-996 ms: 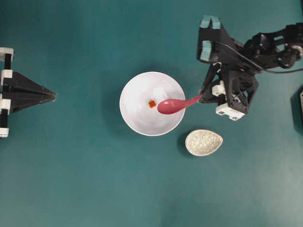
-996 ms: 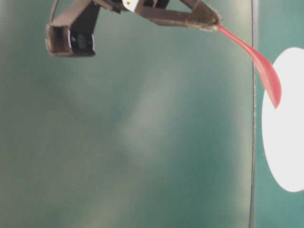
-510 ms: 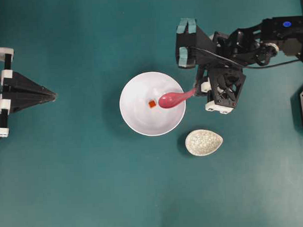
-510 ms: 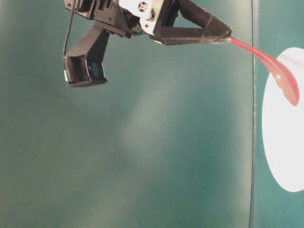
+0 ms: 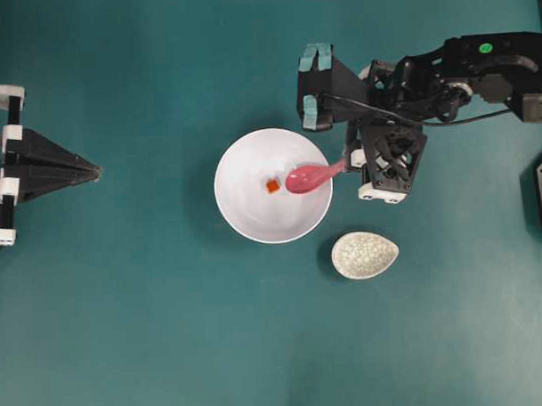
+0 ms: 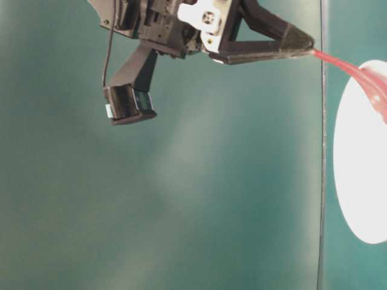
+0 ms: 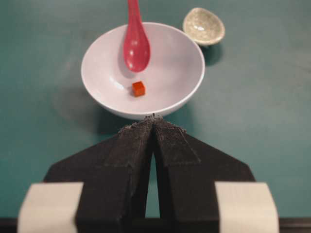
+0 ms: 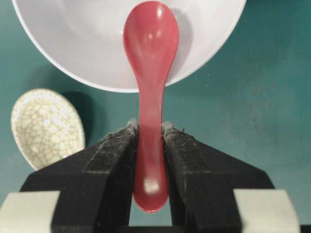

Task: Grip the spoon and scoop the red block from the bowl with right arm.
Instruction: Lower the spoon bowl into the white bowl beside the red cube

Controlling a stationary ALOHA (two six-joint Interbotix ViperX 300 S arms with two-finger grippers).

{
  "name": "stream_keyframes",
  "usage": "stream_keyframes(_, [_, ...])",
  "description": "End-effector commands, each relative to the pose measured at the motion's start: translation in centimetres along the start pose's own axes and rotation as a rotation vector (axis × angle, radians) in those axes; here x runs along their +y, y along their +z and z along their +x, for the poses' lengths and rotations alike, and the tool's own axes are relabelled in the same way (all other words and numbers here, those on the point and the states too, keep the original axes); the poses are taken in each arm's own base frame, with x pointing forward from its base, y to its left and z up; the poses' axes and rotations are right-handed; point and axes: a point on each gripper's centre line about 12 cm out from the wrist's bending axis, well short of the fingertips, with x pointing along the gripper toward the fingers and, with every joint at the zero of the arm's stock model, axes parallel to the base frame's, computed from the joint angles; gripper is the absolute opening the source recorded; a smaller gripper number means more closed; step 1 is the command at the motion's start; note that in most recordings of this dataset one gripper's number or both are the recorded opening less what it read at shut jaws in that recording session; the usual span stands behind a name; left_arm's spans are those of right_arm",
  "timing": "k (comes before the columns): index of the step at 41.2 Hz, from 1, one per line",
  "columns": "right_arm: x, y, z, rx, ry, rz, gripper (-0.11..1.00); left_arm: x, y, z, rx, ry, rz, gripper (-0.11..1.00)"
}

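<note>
One relation is governing the coming move: the line from the spoon's scoop to the red block. The table, covered in teal, is carrying everything. The bowl is sitting near the table's middle, with a small speckled dish just beside it toward the near right. The right arm is being reached in from the table's right edge, and the right gripper is being kept closed on the handle of the spoon, a finger pressed to each side of it. The spoon's long axis is being held sloping downward and pointed leftward across the bowl's right rim, scoop leading and hanging over the bowl's inside. The red block is lying on the bowl's floor near its centre, just beyond the scoop's tip and almost in line with the handle. By this judgement, the scoop is needing to be dipped and pushed on along that same axis. The left gripper is being held closed and empty at the table's left edge, well apart from the bowl.
</note>
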Motion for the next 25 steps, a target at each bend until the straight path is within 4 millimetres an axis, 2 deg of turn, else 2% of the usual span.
stream_keyframes(1, [-0.1, 1.1, -0.7, -0.038, -0.004, -0.008, 0.24, 0.1, 1.0, 0.0, -0.024, 0.003, 0.001, 0.0])
stream_keyframes(25, [-0.4, 2.9, 1.0, -0.018, -0.009, -0.02, 0.24, 0.1, 1.2, -0.1, -0.032, 0.003, 0.003, 0.0])
